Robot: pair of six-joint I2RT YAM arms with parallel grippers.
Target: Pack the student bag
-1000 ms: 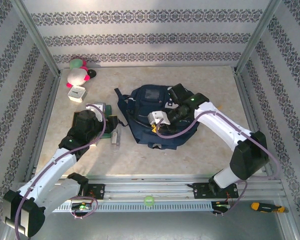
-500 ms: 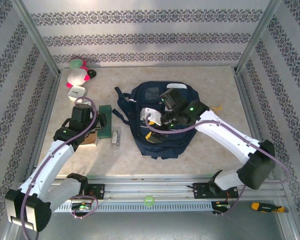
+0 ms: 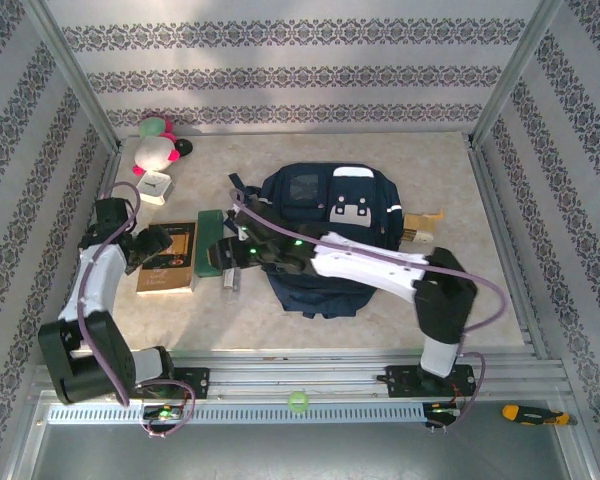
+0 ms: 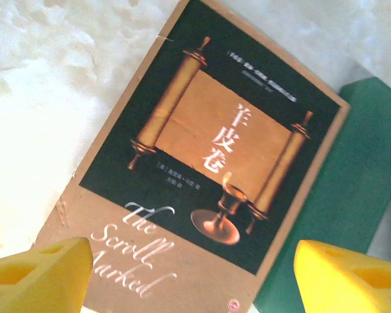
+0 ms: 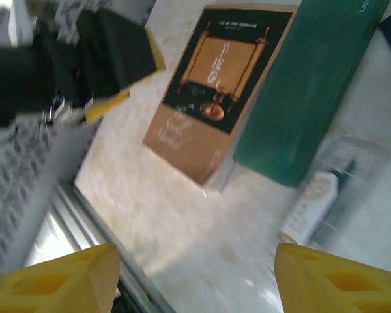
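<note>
1. Left gripper first: jaws spread wide with nothing between them, hanging right over a book that lies flat on the table. The cover is dark with a scroll and an oil lamp on it, and "The Scroll Marked" in white script on the tan band.
2. Right gripper is let go too, its yellow fingertips far apart and empty. Its arm stretches leftward across the bag, so the gripper sits above the table by a green box and a small clear pack.
3. The student bag is smack in the middle of the table, lying flat with its front up. It's navy, with a square pocket patch and grey-white patches with buckles. The right arm crosses its lower half.
4. The green box sits snug along the book's right edge and looks like it's touching. The clear pack has something white and bottle-ish inside, and it lies between the box and the bag.
5. In the back-left corner there's a pink, white and green plush toy, with a little white box just in front of it.
6. A tan thing pokes out at the bag's right side, can't tell what it is.
7. On the front rail there's a small green ball, and a screwdriver off to the right.
</note>
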